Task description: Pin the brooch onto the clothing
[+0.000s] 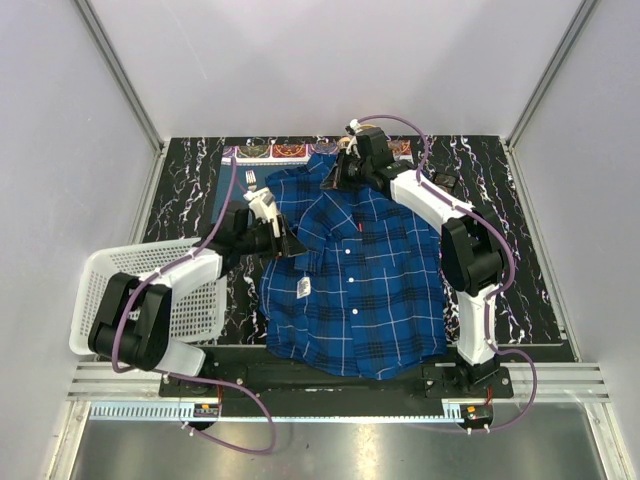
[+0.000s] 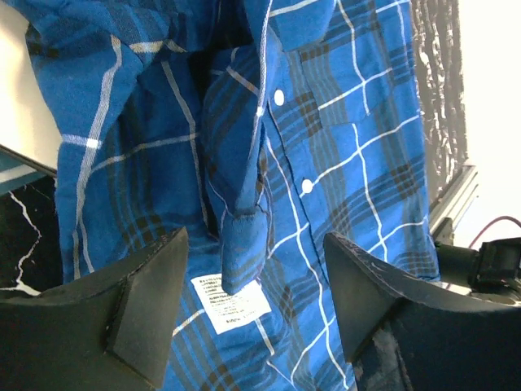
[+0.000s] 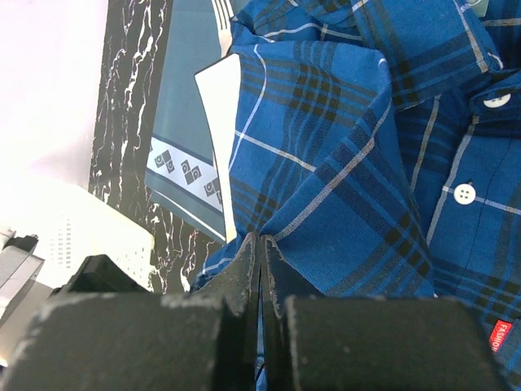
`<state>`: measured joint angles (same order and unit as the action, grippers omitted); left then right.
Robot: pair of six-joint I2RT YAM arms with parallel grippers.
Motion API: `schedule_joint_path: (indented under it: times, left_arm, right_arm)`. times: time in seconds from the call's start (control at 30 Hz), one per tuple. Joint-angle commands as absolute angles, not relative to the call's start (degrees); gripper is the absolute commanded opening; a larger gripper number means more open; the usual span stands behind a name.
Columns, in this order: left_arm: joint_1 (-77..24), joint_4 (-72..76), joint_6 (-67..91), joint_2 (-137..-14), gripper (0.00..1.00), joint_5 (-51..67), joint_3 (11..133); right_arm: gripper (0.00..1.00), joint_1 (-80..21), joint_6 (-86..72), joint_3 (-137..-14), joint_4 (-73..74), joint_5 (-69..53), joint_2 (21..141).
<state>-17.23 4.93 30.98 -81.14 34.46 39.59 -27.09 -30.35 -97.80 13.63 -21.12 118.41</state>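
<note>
Step in hand: readying the plaid shirt [image 1: 350, 275], which lies spread on the dark marbled worktop [image 1: 530, 260]; pinning looks not yet begun.
Left tool [image 2: 252, 318]: jaws apart, straddling a fold beside the placket above the white paper tag [image 2: 230, 303], touching nothing.
Right tool [image 3: 260, 277]: jaws pressed together at the collar end; whether cloth is pinched between them I cannot tell.
Brooch: not discernible in any view.
Next move: probably calls for closing the left tool on the fold to steady the fabric, then finding the brooch.
White basket [image 1: 150, 300]: left of the shirt.
</note>
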Motion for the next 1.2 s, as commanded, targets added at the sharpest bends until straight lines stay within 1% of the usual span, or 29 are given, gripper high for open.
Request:
schedule_joint_path:
  times: [0.0, 0.1, 0.17, 0.23, 0.27, 0.33, 0.37, 0.4, 0.43, 0.5, 0.53, 0.57, 0.63, 0.67, 0.7, 0.73, 0.77, 0.8, 0.87, 0.9, 0.97, 1.0, 1.1, 1.17]
  left_arm:
    - [-19.16, 4.48, 26.2, -83.23, 0.69, 29.44, 44.73]
    - [-20.48, 5.62, 24.88, -85.6, 0.63, 30.49, 46.4]
    - [-21.35, 6.76, 23.91, -87.27, 0.53, 32.25, 47.02]
    - [-21.53, 6.77, 23.82, -88.06, 0.47, 32.6, 47.64]
    - [-21.53, 6.16, 23.3, -88.33, 0.38, 32.78, 48.42]
    - [-21.27, 0.74, 21.28, -87.72, 0.26, 32.43, 50.26]
    - [-20.05, -1.56, 18.83, -86.06, 0.17, 32.61, 52.19]
    - [-19.0, -3.58, 17.94, -84.65, 0.05, 33.3, 52.99]
    - [-17.59, -7.34, 17.58, -83.16, 0.0, 34.09, 53.52]
    - [-11.62, -11.06, 16.88, -77.36, 0.0, 36.81, 55.1]
    - [-9.43, -15.42, 16.27, -75.43, 0.0, 37.26, 55.8]
    - [-4.88, -17.64, 14.61, -72.97, 0.0, 37.27, 57.64]
    - [-0.11, -24.04, 13.45, -66.82, 0.0, 37.71, 60.1]
    - [5.74, -26.78, 12.32, -65.4, 0.0, 37.62, 63.68]
    - [8.5, -29.59, 11.43, -63.39, 0.0, 37.62, 65.98]
    - [10.96, -35.97, 9.86, -62.85, 0.0, 37.18, 68.62]
    - [14.99, -38.99, 6.62, -62.41, 0.0, 35.79, 74.12]
    - [16.77, -41.55, 5.29, -62.14, 0.0, 30.99, 76.7]
    - [20.46, -47.62, 1.08, -62.22, 0.0, 24.55, 83.98]
    - [21.35, -48.85, 0.45, -62.49, 0.0, 18.95, 86.02]
    - [22.59, -51.15, -5.34, -64.15, 0.0, 13.56, 90.94]
    - [22.76, -51.59, -6.84, -64.94, 0.0, 8.4, 92.53]
    - [24.34, -51.68, -9.84, -69.25, 0.0, 1.69, 97.63]
    - [25.31, -51.16, -11.68, -73.01, 0.0, 0.27, 100.7]
  right_arm:
    - [0.0, -27.33, -31.02, -97.38, 10.46, -22.85, 116.72]
    - [0.0, -27.33, -30.68, -97.12, 10.37, -23.11, 116.46]
    - [0.0, -27.33, -30.5, -96.94, 10.28, -23.2, 115.93]
    - [0.0, -27.25, -30.41, -96.86, 9.93, -23.64, 115.75]
    - [0.0, -27.33, -30.41, -96.68, 9.76, -23.64, 115.32]
    - [0.0, -27.33, -30.32, -96.77, 9.58, -24.26, 114.96]
    - [0.0, -27.33, -30.15, -97.03, 9.58, -24.61, 114.7]
    - [0.0, -27.33, -29.97, -97.21, 9.58, -25.31, 114.35]
    - [0.0, -27.33, -29.8, -97.21, 9.41, -25.57, 114.08]
    - [0.0, -27.33, -29.36, -97.73, 9.05, -27.23, 113.56]
    - [0.09, -27.33, -29.44, -98.08, 8.88, -27.86, 113.47]
    - [0.21, -27.33, -29.27, -99.04, 8.88, -28.99, 113.73]
    - [0.45, -27.33, -28.83, -100.19, 9.31, -32.77, 113.73]
    - [0.65, -27.33, -28.31, -101.24, 9.84, -33.91, 113.38]
    - [0.69, -27.33, -26.3, -101.77, 10.45, -36.27, 113.2]
    - [0.72, -27.33, -24.97, -102.3, 12.55, -37.17, 112.77]
    - [0.8, -27.33, -23.74, -103.0, 13.79, -37.53, 111.98]
    - [0.83, -27.42, -21.12, -103.18, 15.19, -37.7, 111.45]
    - [0.86, -27.42, -17.77, -102.66, 19.5, -38.32, 109.87]
    - [0.87, -27.42, -15.06, -101.96, 20.64, -38.49, 109.25]
    - [0.86, -27.51, -12.32, -98.99, 24.16, -39.02, 107.59]
    - [0.86, -27.77, -9.35, -97.83, 25.21, -39.11, 106.97]
    - [0.84, -28.74, -4.68, -92.91, 28.73, -38.85, 104.77]
    - [0.83, -29.26, -3.0, -90.19, 30.67, -38.93, 103.63]
